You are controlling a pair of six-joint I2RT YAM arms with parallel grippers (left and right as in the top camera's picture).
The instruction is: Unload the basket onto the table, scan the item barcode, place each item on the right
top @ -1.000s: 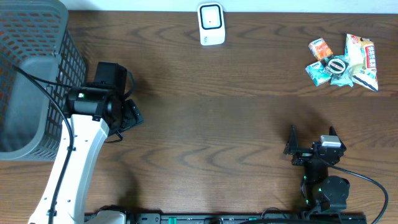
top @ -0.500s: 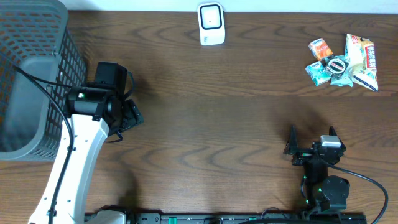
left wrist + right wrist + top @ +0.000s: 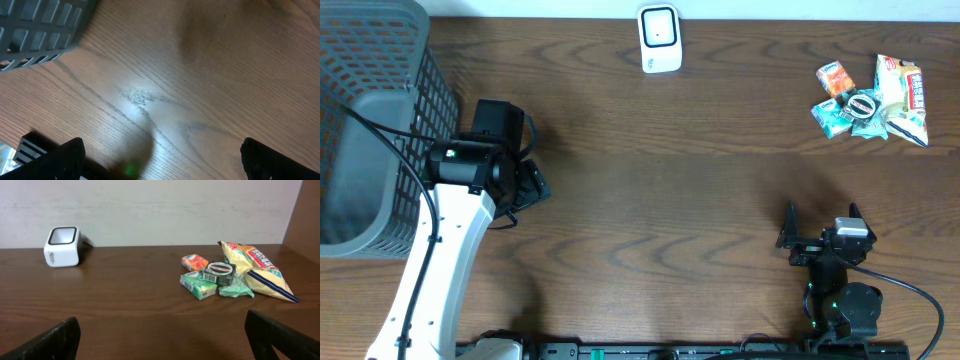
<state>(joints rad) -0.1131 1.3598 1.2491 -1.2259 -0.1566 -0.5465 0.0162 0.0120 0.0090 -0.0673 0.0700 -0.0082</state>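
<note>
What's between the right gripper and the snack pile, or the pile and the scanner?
Nothing visible. Bare table lies between the open right gripper and the snack pile, and between that pile and the scanner.

Grey mesh basket (image 3: 380, 60) at far-left table corner, dark wood-grain table (image 3: 670, 200), pale wall (image 3: 150, 205) behind

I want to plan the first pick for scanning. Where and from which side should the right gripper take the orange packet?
Probably from above, jaws across its narrow width. The orange packet seems to lie flat, nearest the scanner of all the items, with bare table on that side; the green box crowds only its other side. The right gripper is open.
</note>
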